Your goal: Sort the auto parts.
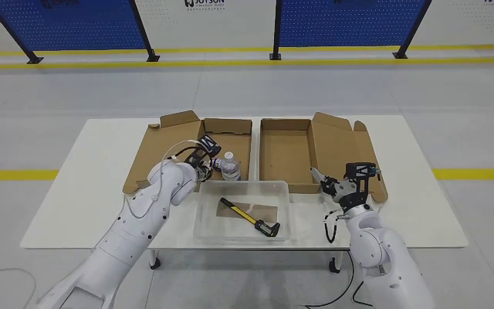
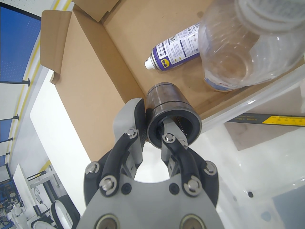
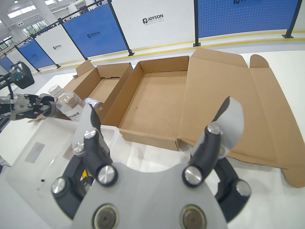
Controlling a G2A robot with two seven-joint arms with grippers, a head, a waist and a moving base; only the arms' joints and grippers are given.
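Observation:
My left gripper [image 2: 155, 122] is shut on a dark metal cylindrical sleeve [image 2: 170, 110], one finger inside its bore and one outside. It holds the sleeve over the front edge of the left cardboard box [image 1: 166, 158], beside a clear plastic bottle [image 1: 229, 166] in that box. A blue-and-white spray can [image 2: 174, 51] lies on the box floor. A yellow-and-black caliper [image 1: 248, 216] lies in the clear plastic bin [image 1: 202, 224]. My right gripper [image 3: 159, 117] is open and holds nothing, near the front corner of the right cardboard box [image 3: 152, 96], whose floor is bare.
The two boxes stand side by side behind the bin, flaps folded outward. The right box's large flap [image 3: 238, 101] lies flat on the white table [image 1: 93, 185]. Blue and white barrier panels [image 1: 77, 23] stand beyond the table.

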